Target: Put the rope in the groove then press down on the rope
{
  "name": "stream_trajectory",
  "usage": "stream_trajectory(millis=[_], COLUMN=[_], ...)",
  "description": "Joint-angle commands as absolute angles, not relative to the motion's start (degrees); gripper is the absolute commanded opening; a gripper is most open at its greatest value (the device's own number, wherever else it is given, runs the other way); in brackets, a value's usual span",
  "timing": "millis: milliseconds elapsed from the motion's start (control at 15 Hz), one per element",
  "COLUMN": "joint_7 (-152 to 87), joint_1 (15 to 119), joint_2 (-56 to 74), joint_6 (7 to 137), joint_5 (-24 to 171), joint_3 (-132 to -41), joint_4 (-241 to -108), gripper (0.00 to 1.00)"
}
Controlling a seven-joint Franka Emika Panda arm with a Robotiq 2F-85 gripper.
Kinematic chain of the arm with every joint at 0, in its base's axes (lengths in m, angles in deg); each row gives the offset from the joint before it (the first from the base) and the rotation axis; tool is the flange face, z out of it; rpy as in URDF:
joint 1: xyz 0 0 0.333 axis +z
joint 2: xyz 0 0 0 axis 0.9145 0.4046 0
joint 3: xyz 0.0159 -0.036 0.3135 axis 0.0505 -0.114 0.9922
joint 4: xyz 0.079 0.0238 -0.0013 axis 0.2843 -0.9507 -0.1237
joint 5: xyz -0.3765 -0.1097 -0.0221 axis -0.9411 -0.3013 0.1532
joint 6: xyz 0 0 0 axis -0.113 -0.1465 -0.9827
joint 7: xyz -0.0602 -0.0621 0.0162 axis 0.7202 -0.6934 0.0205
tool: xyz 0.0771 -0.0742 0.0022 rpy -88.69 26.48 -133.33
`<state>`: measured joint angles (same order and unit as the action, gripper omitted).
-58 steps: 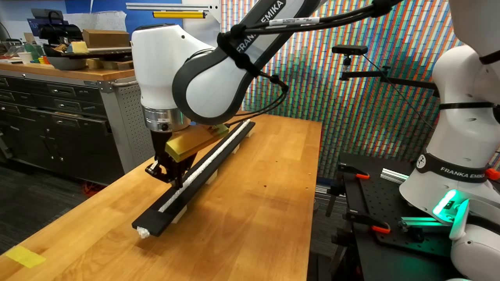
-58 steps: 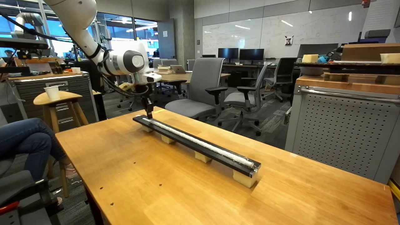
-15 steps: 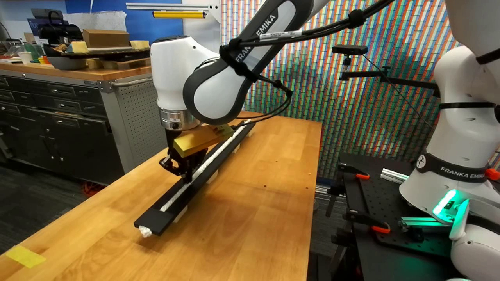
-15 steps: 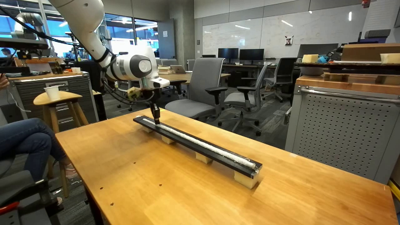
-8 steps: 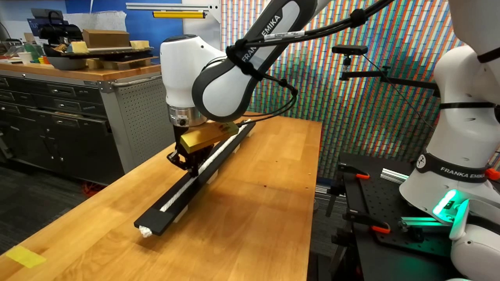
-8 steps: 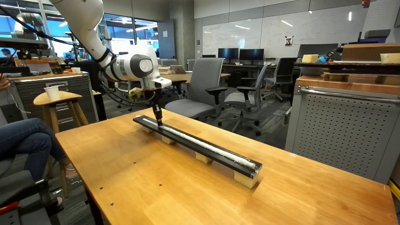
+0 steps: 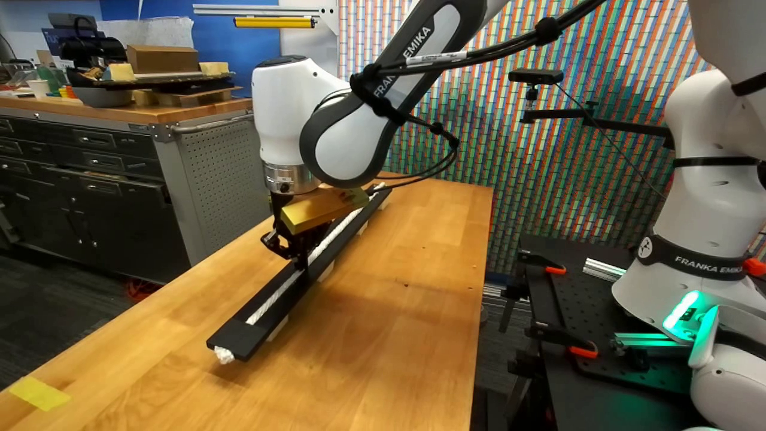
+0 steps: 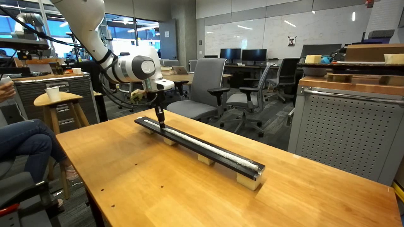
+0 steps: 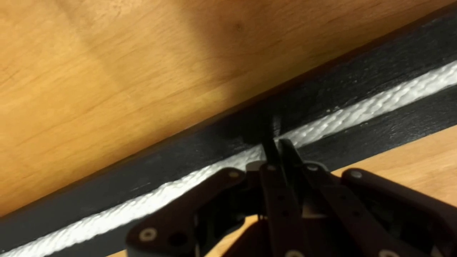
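in the wrist view, the white rope point(image 9: 375, 106) lies in the groove point(image 9: 342, 130) of the black bar point(image 9: 178, 157), from eight to two o'clock. the tool point(image 9: 277, 141), with fingers together, is at the rope.

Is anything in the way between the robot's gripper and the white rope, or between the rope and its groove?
Nothing that I can see. The shut gripper is right at the white rope, and the rope lies along the groove, with nothing visible between. I can't tell how deep it sits.
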<state>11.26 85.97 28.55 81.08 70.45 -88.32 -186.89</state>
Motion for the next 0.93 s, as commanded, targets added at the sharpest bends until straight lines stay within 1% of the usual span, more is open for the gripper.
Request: stream_trajectory(millis=[0, 867], joint_7=[11.91, 11.8], joint_1=[84.5, 80.59], joint_2=[27.28, 26.6], joint_6=[82.42, 83.28], joint_5=[70.11, 71.3], joint_3=[-89.05, -89.43], joint_4=[-189.65, -191.36], gripper=[0.09, 0.09])
